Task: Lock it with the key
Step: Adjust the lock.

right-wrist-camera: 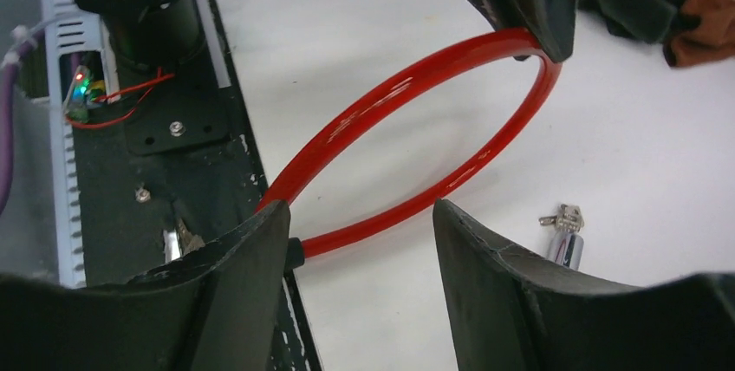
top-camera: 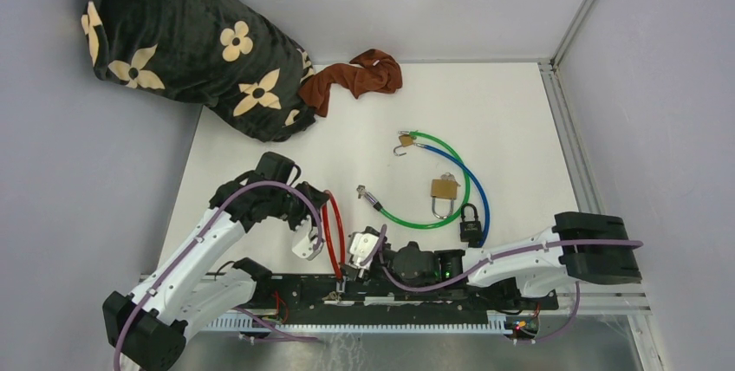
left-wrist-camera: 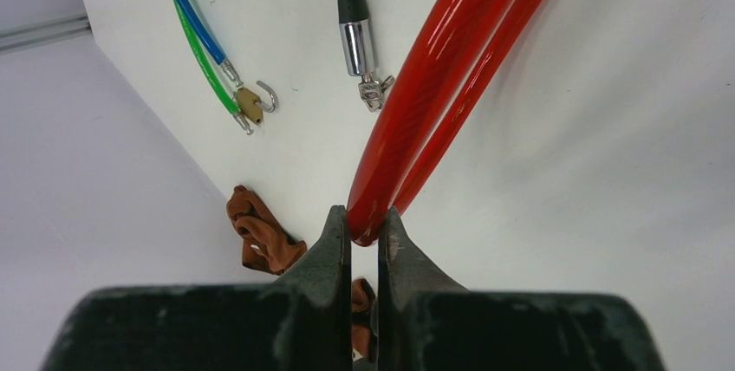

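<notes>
No lettering can be read anywhere from here. The red cable lock, seen close, shows a plain glossy sheath. The brass padlock and the black padlock on the worktop are too small to show any mark. The dark blanket bears only cream flower motifs.

The left claw is pinching the red plastic-coated cable loop near the white tabletop's front edge, while the right claw is hovering at the loop's lower end.
</notes>
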{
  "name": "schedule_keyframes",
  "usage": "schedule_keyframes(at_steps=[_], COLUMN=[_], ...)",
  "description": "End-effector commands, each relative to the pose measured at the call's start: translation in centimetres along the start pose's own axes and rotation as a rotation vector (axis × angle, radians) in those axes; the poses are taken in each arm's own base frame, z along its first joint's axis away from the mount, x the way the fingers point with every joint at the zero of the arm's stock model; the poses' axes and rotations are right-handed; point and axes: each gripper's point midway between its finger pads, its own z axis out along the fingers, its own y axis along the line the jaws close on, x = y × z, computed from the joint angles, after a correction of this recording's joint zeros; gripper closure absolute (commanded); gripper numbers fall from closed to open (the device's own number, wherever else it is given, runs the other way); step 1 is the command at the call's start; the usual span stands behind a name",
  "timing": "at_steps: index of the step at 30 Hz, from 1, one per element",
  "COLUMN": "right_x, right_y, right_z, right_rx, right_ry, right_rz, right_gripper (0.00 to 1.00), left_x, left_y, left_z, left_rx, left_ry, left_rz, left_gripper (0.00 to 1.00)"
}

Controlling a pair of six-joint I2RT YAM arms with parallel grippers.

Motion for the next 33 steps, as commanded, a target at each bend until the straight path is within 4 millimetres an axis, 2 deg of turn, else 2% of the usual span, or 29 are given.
schedule_keyframes(at_steps=[1, 7, 14, 19, 23, 27, 30, 33], right_x=[-3.0, -2.6, -0.5, 1.8, 2.7, 3.3, 4.1, 5.2], right_y=[-1.3, 0.6, 0.2, -1.6, -2.4, -5.2, -6.2, -6.8], right_z=[1.1, 2.4, 3.2, 2.5, 2.9, 2.0, 2.1, 2.4], right_rx=[0.135, 0.086, 0.162, 0.238, 0.253, 0.267, 0.180, 0.121], right_ry=[-0.076, -0.055, 0.001, 0.019, 0.061, 0.053, 0.071, 0.106], right_rz=[0.192, 0.193, 0.232, 0.277, 0.258, 0.278, 0.255, 0.218], right_gripper=[0.33, 0.30, 0.30, 0.37, 0.59, 0.76, 0.77, 0.68], left_x=[0.2, 0.6, 0.6, 0.9, 1.1, 1.7, 2.0, 2.0], left_y=[0.1, 0.0, 0.0, 0.2, 0.4, 0.9, 1.0, 1.1], left_z=[0.3, 0.4, 0.4, 0.1, 0.0, -0.6, -1.1, -1.2], left_rx=[0.041, 0.053, 0.053, 0.052, 0.053, 0.046, 0.053, 0.060], left_ry=[0.013, 0.023, 0.026, 0.040, 0.044, 0.075, 0.083, 0.076], left_rz=[0.272, 0.256, 0.246, 0.223, 0.193, 0.122, 0.051, -0.036], left_gripper=[0.98, 0.98, 0.98, 0.98, 0.98, 0.98, 0.98, 0.98])
